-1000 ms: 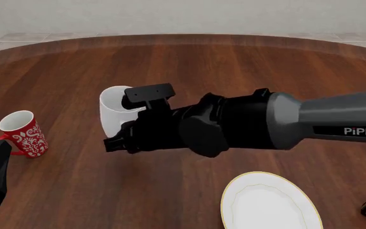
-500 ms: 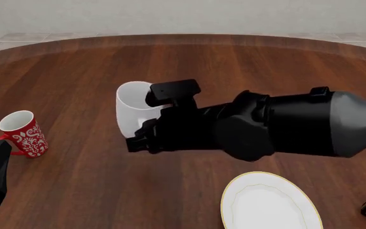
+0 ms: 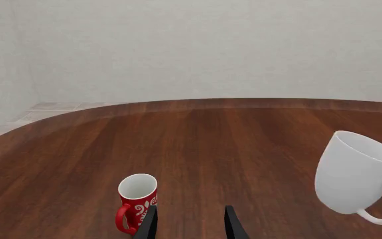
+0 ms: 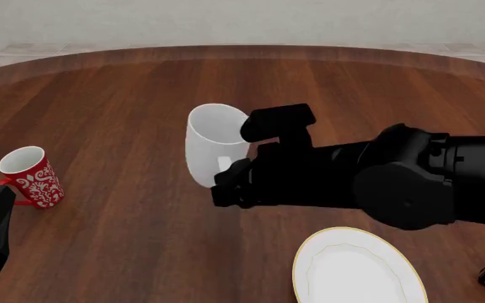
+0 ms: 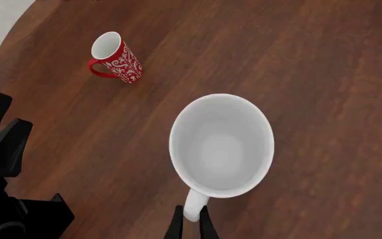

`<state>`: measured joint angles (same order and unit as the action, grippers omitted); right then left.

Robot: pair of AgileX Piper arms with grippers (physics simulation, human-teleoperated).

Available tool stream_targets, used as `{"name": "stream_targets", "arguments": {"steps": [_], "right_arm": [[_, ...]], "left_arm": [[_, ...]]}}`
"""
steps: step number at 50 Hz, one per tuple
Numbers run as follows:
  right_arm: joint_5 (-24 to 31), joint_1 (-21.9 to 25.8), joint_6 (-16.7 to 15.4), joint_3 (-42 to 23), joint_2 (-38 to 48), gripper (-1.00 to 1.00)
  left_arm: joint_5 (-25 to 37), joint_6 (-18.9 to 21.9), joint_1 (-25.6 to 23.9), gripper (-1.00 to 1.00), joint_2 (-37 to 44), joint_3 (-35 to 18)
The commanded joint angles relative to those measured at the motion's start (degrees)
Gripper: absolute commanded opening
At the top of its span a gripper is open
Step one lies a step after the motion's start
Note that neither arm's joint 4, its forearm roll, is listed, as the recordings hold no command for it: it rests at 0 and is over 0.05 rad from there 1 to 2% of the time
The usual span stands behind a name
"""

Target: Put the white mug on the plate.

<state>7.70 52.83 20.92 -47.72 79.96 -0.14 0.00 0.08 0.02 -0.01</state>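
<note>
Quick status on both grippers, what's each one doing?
Left gripper: open, holding nothing, near the red mug.
Right gripper: closed on the white mug by its handle, mug lifted off the table.

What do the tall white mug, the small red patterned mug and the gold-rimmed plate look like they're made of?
The tall white mug looks like glazed ceramic: plain, smooth, with a soft sheen inside. The small red patterned mug also looks ceramic, red with a white floral print and a white interior. The round white gold-rimmed plate looks like glazed porcelain with a thin gilt edge. Being simulator renders, these are only impressions.
</note>
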Motion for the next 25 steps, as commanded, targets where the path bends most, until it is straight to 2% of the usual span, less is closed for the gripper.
{"name": "stream_targets", "arguments": {"steps": [1,25], "right_arm": [[1.2,-1.1,-0.1,3.4,-5.3,-1.00],[3.9,-1.6,0.4,10.8,-15.6,-1.00]], "left_arm": [[0.0,0.0,0.0,1.00,0.0,0.0],[0.0,0.0,0.0,1.00,0.0,0.0]]}}
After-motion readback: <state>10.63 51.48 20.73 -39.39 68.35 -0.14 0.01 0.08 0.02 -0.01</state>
